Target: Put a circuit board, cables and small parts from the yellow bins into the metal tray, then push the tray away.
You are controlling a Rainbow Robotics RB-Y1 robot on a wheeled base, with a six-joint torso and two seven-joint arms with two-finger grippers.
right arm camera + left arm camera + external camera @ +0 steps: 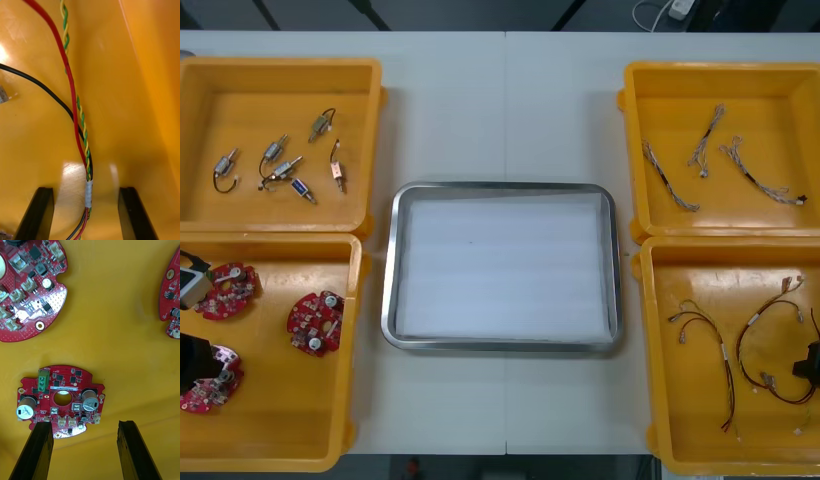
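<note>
1. The tray (502,345) sits mid-table between the four bins, white inside.
2. The left gripper (84,425) hangs low in the near left bin (280,410). Its fingers are spread wide and hold nothing.
3. A board (60,399) lies flat on that bin's floor just ahead of the fingertips, off towards one finger. That finger's tip overlaps the board's edge, but I cannot tell whether they touch.
4. A second board (28,288) and a third board (170,296) lie farther off in the same bin, well apart from each other.
5. The right gripper (85,189) is down in the near right bin (680,410), close to a bin wall. Its fingers also stand wide apart and grip nothing.
6. A cable (77,123) of red, black and twisted green-yellow strands, bound by a pale wrap, runs along the bin floor. It passes between the two fingers and touches neither.
7. In the front view another cable (725,380) lies in the same bin, on the side nearer the tray.
8. The far left bin (280,75) holds the small metal parts (280,168), scattered.
9. The far right bin (680,90) holds three thin cables (707,140), lying apart from one another.
</note>
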